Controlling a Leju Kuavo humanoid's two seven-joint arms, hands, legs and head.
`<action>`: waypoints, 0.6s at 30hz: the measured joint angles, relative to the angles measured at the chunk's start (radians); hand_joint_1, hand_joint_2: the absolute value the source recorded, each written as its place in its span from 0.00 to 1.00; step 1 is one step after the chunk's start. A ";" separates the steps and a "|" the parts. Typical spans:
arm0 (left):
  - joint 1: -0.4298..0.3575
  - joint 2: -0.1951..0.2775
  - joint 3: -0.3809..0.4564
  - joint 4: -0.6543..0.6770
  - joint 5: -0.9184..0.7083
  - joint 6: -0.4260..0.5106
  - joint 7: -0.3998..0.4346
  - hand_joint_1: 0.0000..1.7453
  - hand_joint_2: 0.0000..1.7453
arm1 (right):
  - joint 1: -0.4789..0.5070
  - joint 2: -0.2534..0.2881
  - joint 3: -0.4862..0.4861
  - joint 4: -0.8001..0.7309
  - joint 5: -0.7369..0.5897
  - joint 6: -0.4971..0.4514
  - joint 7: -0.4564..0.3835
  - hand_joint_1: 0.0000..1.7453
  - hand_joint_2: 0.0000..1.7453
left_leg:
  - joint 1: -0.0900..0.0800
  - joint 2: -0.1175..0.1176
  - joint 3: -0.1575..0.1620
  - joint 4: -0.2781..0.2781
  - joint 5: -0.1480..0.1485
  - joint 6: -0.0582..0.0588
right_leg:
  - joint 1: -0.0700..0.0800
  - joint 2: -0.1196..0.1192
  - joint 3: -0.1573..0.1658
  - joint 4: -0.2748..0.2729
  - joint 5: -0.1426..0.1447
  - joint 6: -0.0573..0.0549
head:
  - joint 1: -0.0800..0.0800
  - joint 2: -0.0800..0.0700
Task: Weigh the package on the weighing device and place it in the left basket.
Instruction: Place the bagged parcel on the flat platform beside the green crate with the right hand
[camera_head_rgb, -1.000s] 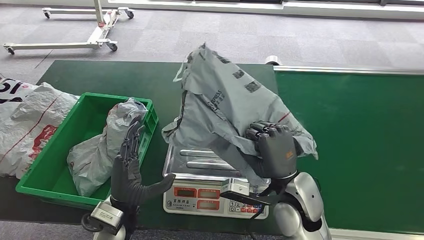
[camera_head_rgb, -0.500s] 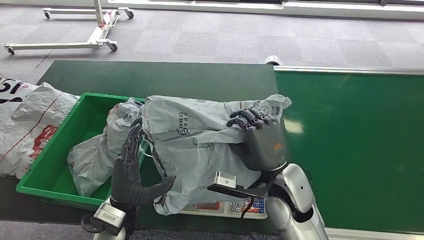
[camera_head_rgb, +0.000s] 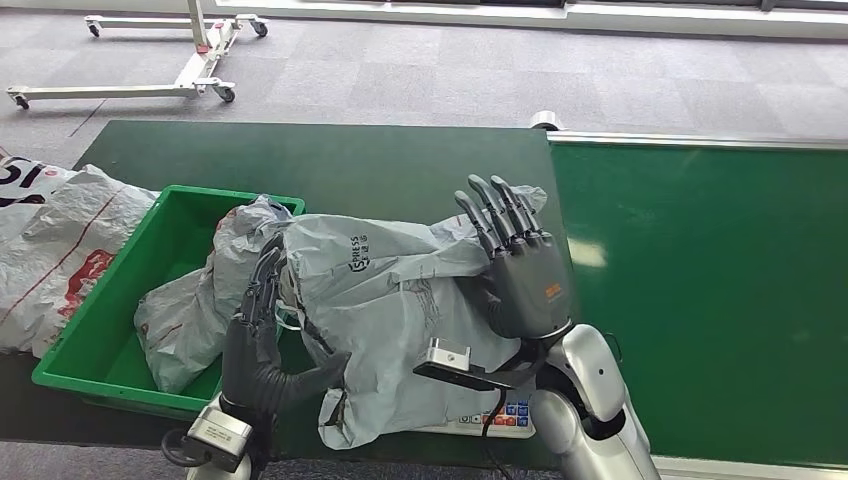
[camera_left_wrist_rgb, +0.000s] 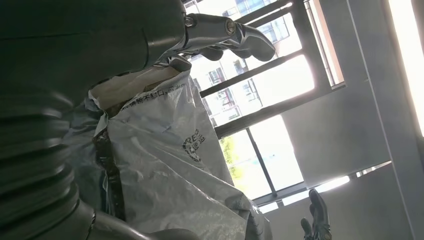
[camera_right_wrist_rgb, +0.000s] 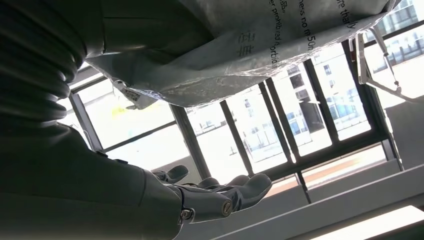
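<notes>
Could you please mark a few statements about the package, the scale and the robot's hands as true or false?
1. The grey package lies across the scale. True.
2. The right hand has its fingers clenched around the package. False: its fingers are spread open and stretched out.
3. The green basket holds nothing. False: a grey bag lies in it.
4. The left hand is beside the package's left edge, between the package and the basket. True.
5. The package covers the scale's tray. True.

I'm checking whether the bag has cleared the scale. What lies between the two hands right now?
In the head view, the grey package lies between the left hand and the right hand, draped over the scale toward the green basket.
</notes>
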 joint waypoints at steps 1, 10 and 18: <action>0.001 0.000 0.000 0.000 0.000 0.000 0.000 0.00 1.00 | 0.000 0.000 0.000 0.001 0.002 0.000 0.003 0.00 1.00 | 0.000 0.000 0.000 0.000 0.000 0.000 | 0.000 0.000 0.000 0.000 0.000 0.000 | 0.000 0.000; 0.025 0.000 0.000 -0.001 -0.006 0.009 0.000 0.00 1.00 | -0.005 -0.006 0.000 0.032 0.077 -0.011 0.084 0.00 0.75 | 0.000 0.000 0.000 0.000 0.000 0.000 | 0.000 0.000 0.000 0.000 0.000 0.000 | 0.000 0.000; 0.048 0.003 0.000 -0.010 -0.041 0.044 0.000 0.00 1.00 | -0.009 -0.033 0.001 0.127 0.122 0.195 0.166 0.00 0.00 | 0.000 0.000 0.000 0.000 0.000 0.000 | 0.000 0.000 0.000 0.000 0.000 0.000 | 0.000 0.000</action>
